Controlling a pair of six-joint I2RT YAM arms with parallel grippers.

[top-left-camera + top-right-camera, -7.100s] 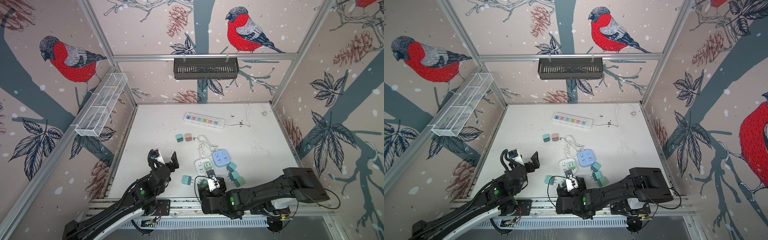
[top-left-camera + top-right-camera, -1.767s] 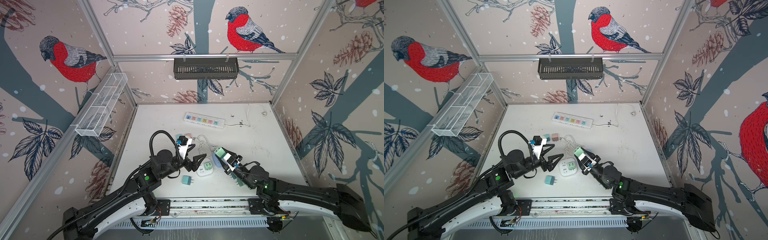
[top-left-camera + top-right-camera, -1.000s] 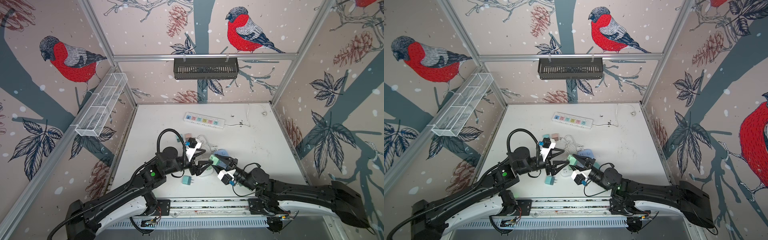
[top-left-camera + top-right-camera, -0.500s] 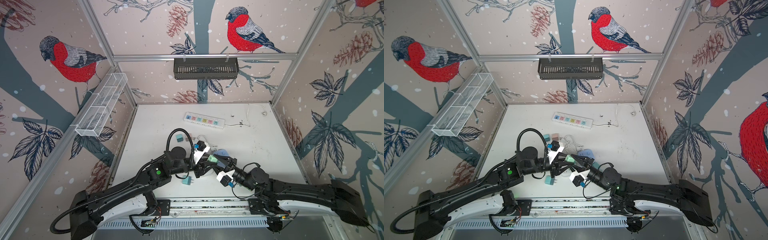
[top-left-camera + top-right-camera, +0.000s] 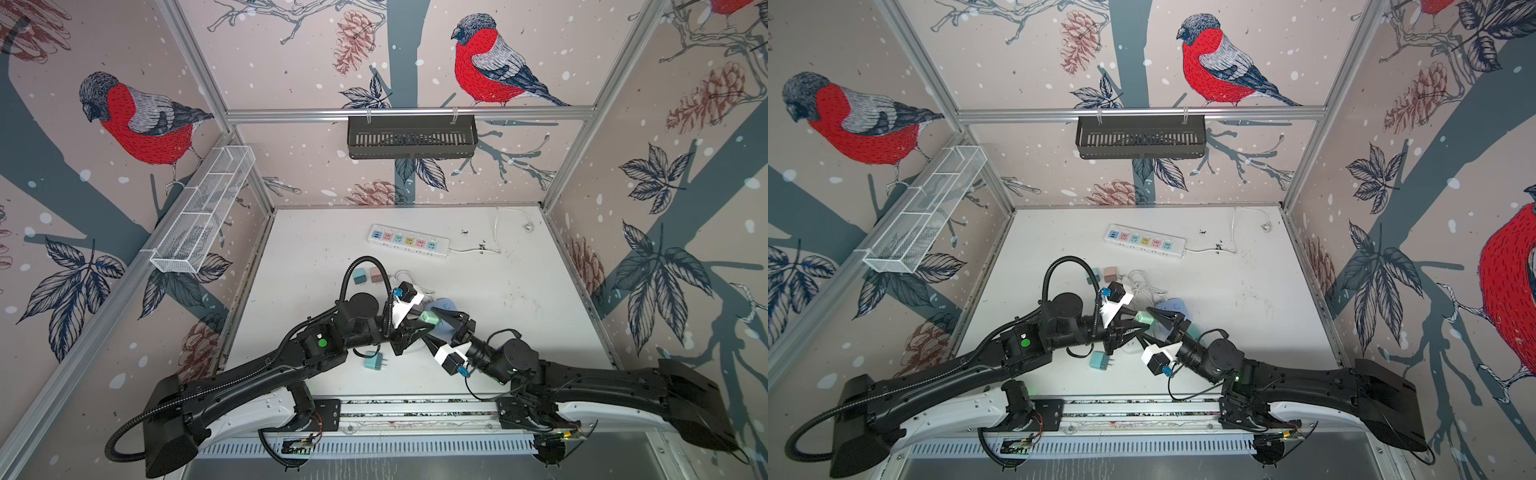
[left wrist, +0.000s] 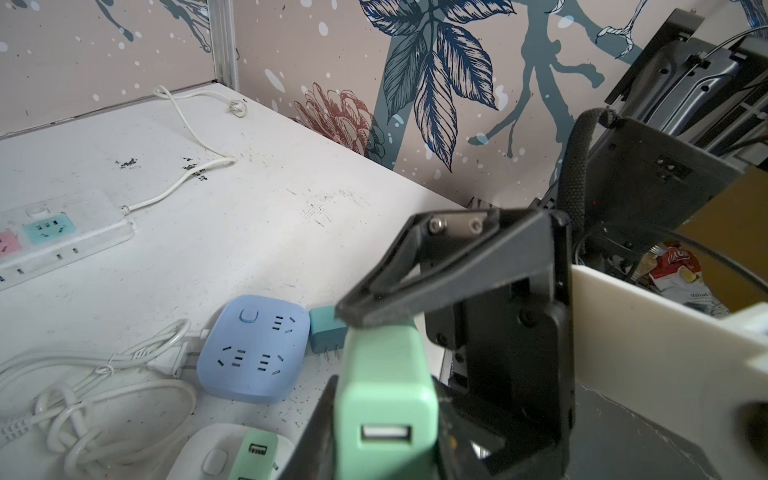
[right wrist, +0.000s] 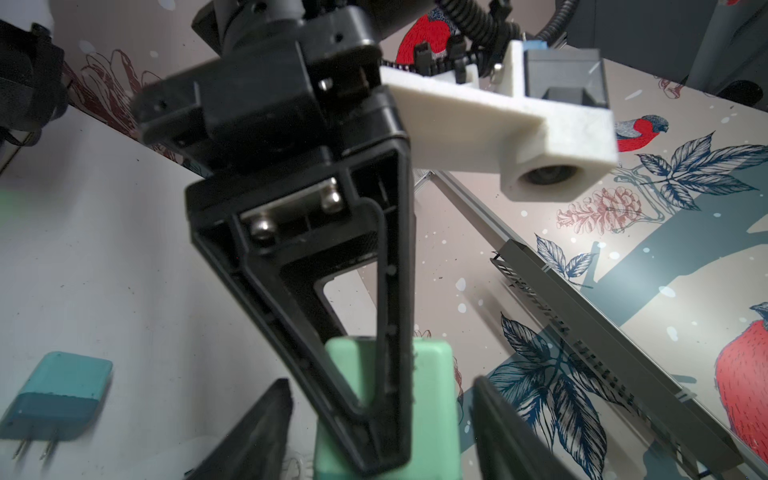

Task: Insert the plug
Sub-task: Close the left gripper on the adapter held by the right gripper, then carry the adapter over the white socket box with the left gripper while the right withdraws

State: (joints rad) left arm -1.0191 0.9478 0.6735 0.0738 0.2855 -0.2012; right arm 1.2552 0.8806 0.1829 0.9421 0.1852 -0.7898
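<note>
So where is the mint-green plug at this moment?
In both top views the mint-green plug is held mid-table, clamped in the left gripper between the open jaws of the right gripper, beside the blue socket cube.

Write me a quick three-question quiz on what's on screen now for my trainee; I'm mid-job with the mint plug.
1. True or false: the right claw is clamped on the mint plug.
2. Where is the long power strip? A) flat on the table, towards the back; B) in the black basket; C) in the wire tray.
3. In the left wrist view, what port shows on the mint plug's end face?
Key: 1 false, its jaws stand open either side of the plug, which the left claw grips. 2 A. 3 a USB port.
</note>
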